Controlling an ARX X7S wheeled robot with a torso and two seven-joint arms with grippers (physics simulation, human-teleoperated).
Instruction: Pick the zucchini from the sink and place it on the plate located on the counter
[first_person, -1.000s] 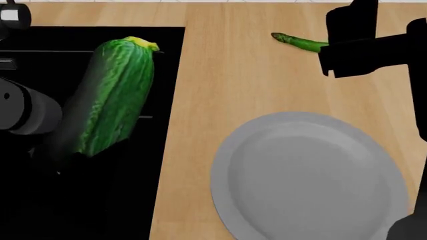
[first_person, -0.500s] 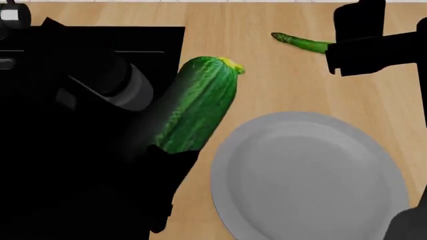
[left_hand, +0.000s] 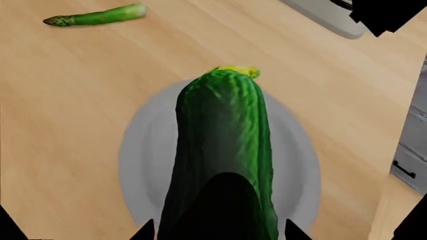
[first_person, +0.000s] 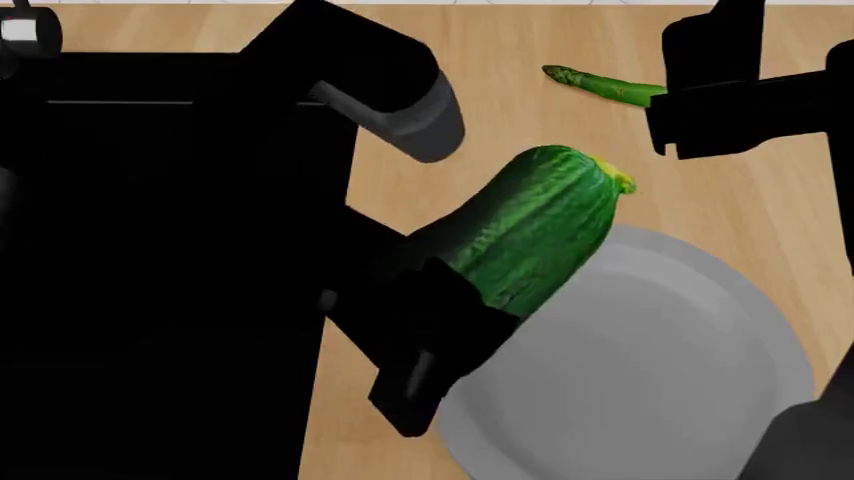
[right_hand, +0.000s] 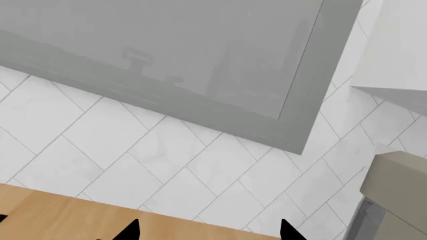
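Note:
The zucchini (first_person: 541, 225), thick and dark green with a yellow tip, is held tilted in the air by my left gripper (first_person: 461, 285), which is shut on its lower end. Its upper end reaches over the left rim of the grey plate (first_person: 654, 380) on the counter (first_person: 747, 200). In the left wrist view the zucchini (left_hand: 223, 145) fills the middle, with the plate (left_hand: 143, 150) straight beneath it and the left gripper (left_hand: 217, 232) shut around it. The black sink (first_person: 134, 75) is mostly hidden by my left arm. The right gripper (first_person: 727, 90) hovers over the far right counter, open and empty (right_hand: 208, 231).
A thin asparagus stalk (first_person: 607, 85) lies on the counter behind the plate, close to the right gripper, and shows too in the left wrist view (left_hand: 97, 16). The right wrist view faces a white tiled wall (right_hand: 167, 165) and a grey cabinet (right_hand: 200, 60).
My left arm has carried the zucchini to the right, from above the sink across the counter edge to over the plate's left side. The right arm has barely shifted.

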